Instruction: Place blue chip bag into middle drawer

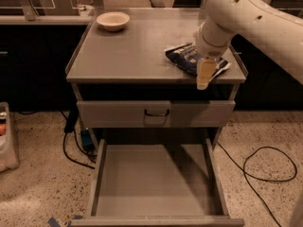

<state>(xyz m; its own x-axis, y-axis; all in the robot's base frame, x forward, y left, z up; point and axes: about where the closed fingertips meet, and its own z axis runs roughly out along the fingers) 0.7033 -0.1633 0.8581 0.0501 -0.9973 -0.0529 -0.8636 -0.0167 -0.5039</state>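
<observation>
Nearest me, the drawer (151, 183) stands pulled out, its floor bare, so the drop spot is ready. Above it sits a shut drawer front (118, 113), then the cabinet top (128, 51). The bag (182, 56) lies on the top's right front corner, and my gripper (206, 74) hangs over the bag's near edge, right at the lip of the top. I cannot tell whether my gripper is spread or pressed together, nor whether it grips the bag. As I judge it, I should take the crinkly foil well in from its edge so it does not slip, lift clear of the lip, then come forward and down past the drawer front. The bowl (112, 21) at the far left corner is well apart and needs no care.
</observation>
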